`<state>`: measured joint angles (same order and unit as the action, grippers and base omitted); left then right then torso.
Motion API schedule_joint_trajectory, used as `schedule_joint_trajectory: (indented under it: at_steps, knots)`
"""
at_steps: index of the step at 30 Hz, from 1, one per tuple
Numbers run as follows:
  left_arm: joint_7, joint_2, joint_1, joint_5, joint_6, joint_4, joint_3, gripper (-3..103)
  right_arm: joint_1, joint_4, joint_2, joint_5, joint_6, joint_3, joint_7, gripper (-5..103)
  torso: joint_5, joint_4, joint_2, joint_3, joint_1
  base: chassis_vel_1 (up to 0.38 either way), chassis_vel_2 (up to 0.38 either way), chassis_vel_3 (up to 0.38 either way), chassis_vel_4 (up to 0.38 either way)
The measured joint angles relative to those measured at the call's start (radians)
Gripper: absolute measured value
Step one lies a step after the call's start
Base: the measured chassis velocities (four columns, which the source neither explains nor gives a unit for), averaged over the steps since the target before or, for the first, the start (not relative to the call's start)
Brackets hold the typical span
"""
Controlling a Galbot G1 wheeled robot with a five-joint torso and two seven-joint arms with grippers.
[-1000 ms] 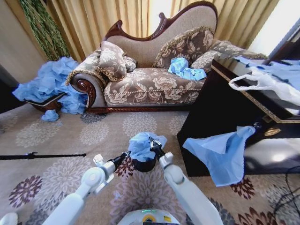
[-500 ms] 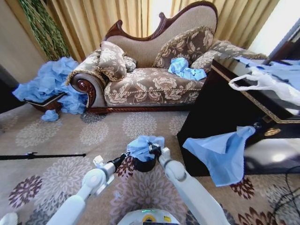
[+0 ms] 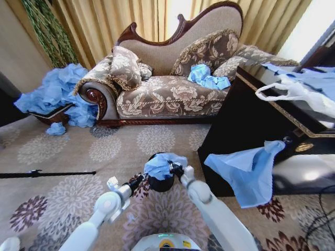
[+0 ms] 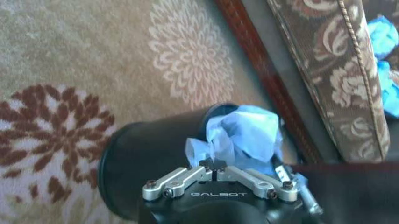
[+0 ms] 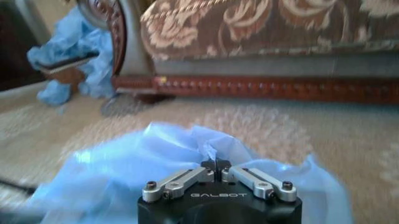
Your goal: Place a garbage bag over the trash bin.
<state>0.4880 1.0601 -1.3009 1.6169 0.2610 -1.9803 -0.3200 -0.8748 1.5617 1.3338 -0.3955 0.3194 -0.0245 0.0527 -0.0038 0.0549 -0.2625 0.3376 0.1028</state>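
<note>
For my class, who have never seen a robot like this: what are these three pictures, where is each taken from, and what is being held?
This is a wheeled robot with two arms. One picture comes from a camera on its head, looking down at a patterned carpet. The other two come from cameras on its wrists. On the carpet stands a small black trash bin, in front of a sofa. A crumpled light-blue garbage bag sits on the bin's opening, not yet spread over its rim. The right gripper has its jaws shut on the bag. The left gripper is at the bin's side, its jaws closed at the bag's edge. More blue bags are heaped beside the sofa.
</note>
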Motion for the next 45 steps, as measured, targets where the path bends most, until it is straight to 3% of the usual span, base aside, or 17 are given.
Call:
schedule_joint_trajectory:
  at_steps: [11,19,27,39,45]
  knots:
    - [-0.018,0.067,0.037,-0.022,-0.005,0.053,-0.02,0,0.125,-0.132,0.067,0.044,-0.106,-0.036,-0.02,0,0.0001,0.0003,0.0,0.0,0.0,0.0,0.0,0.0,0.0]
    - [-0.033,0.102,0.09,-0.039,-0.013,0.121,-0.031,0,0.197,-0.244,0.098,0.056,-0.091,-0.042,-0.069,0,0.0003,0.0005,0.0,0.0,0.0,0.0,0.0,0.0,0.0]
    - [-0.053,0.137,0.071,-0.086,-0.015,0.167,-0.045,0,0.277,-0.409,0.134,0.066,-0.132,-0.027,-0.127,0,0.0003,0.0004,0.0,0.0,0.0,0.0,0.0,0.0,0.0]
    - [-0.06,0.146,0.092,-0.092,-0.019,0.204,-0.052,0,0.341,-0.483,0.172,0.065,-0.095,-0.033,-0.136,0,0.0003,0.0003,0.0,0.0,0.0,0.0,0.0,0.0,0.0]
    - [-0.06,0.153,0.088,-0.096,-0.019,0.204,-0.054,0,0.383,-0.524,0.19,0.075,-0.03,-0.026,-0.13,0,0.0004,0.0002,0.0,0.0,0.0,0.0,0.0,0.0,0.0]
